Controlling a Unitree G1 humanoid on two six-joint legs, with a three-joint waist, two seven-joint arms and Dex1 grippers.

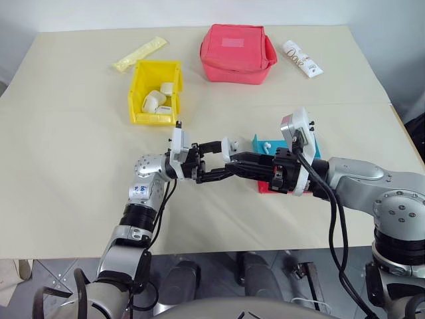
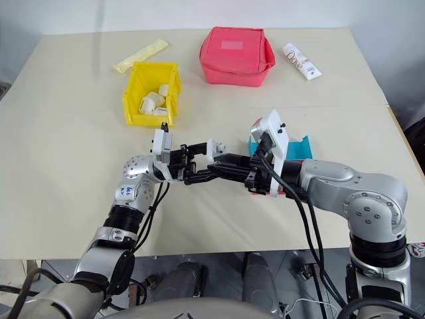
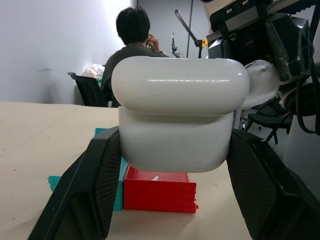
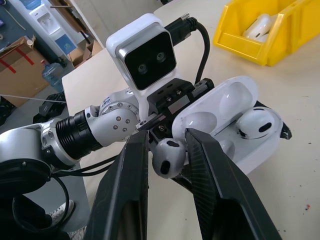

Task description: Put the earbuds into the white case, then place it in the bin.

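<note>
My left gripper (image 1: 216,161) is shut on the white case (image 1: 229,147), held above the table's middle with its lid swung open. One of the earbuds (image 4: 255,125) sits in a socket of the case (image 4: 227,107). My right gripper (image 1: 234,163) points left at the case and is shut on the other earbud (image 4: 169,157), just short of the case's open face. In the left wrist view the case (image 3: 175,120) sits between the two black fingers (image 3: 85,200). The yellow bin (image 1: 139,86) stands at the back left and holds several white items.
A red fabric pouch (image 1: 237,53), a white printed tube (image 1: 302,58) and a yellow packet (image 1: 141,53) lie along the far side. A teal tray (image 1: 262,143) and a small red tray (image 3: 160,190) sit under my right hand. A person (image 3: 132,45) sits beyond the table.
</note>
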